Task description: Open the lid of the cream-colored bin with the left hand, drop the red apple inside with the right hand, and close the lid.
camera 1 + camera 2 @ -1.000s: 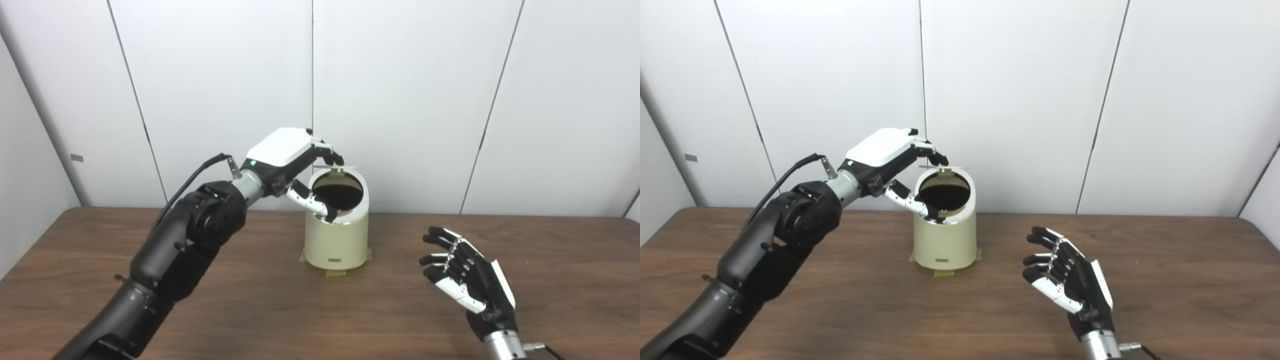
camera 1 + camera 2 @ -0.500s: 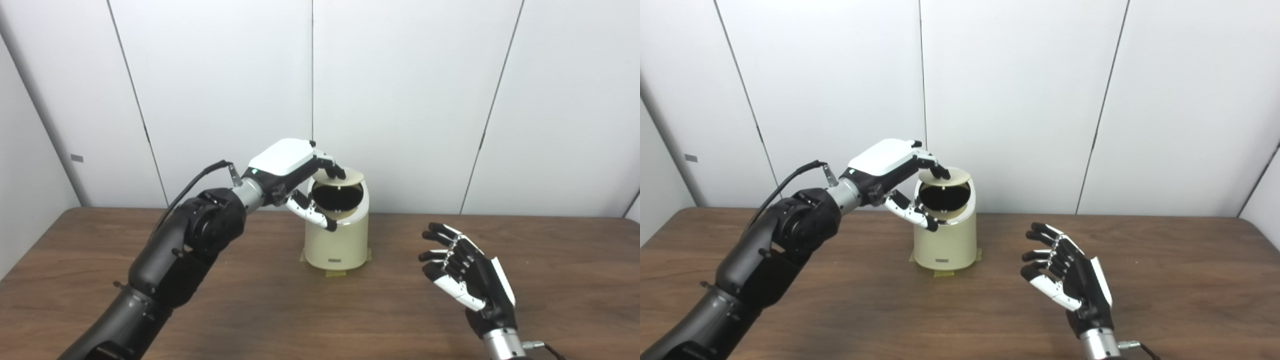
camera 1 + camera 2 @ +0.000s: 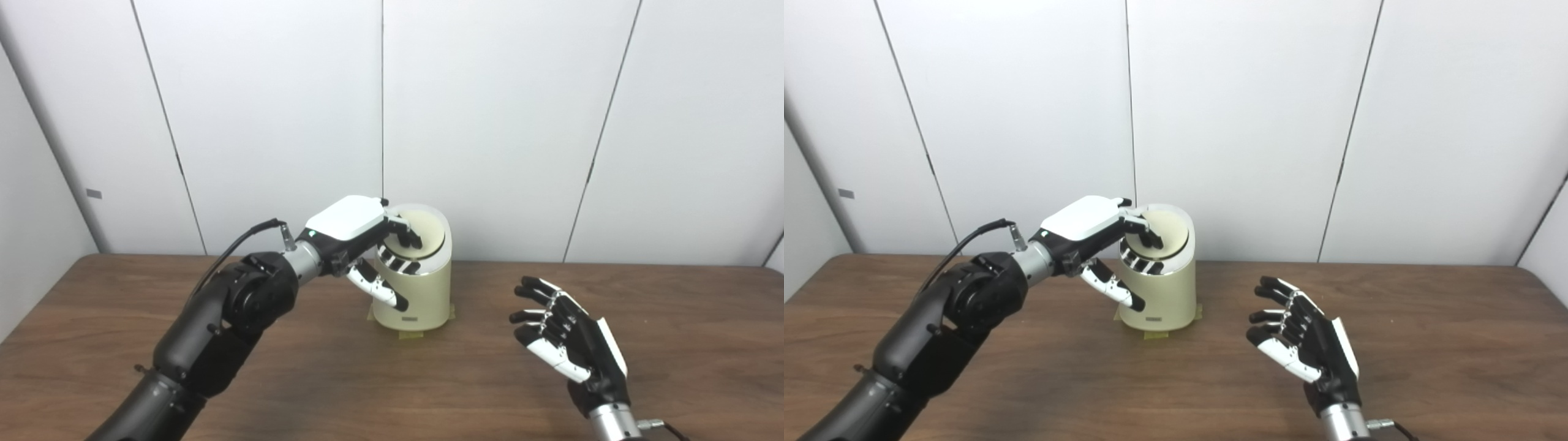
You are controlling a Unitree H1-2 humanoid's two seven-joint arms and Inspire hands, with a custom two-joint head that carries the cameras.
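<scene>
The cream-colored bin [image 3: 416,300] stands at the middle back of the table. Its round lid [image 3: 430,229] lies down over the opening, with only a thin dark gap showing at the front. My left hand [image 3: 355,229] rests its fingers on top of the lid, and its thumb hangs down along the bin's front wall, gripping nothing. Above the table to the right of the bin, my right hand [image 3: 569,349] hovers open and empty, palm facing left. No red apple shows in either view.
The brown wooden table [image 3: 294,373] runs up to a white panelled wall [image 3: 490,122]. Yellow tape [image 3: 409,334] peeks out at the bin's base. My left forearm [image 3: 220,312] stretches across the table's left half.
My left hand has come down with the lid, which swung from raised to lying over the opening. The dark inside of the bin is now covered. The right hand barely shifted.
</scene>
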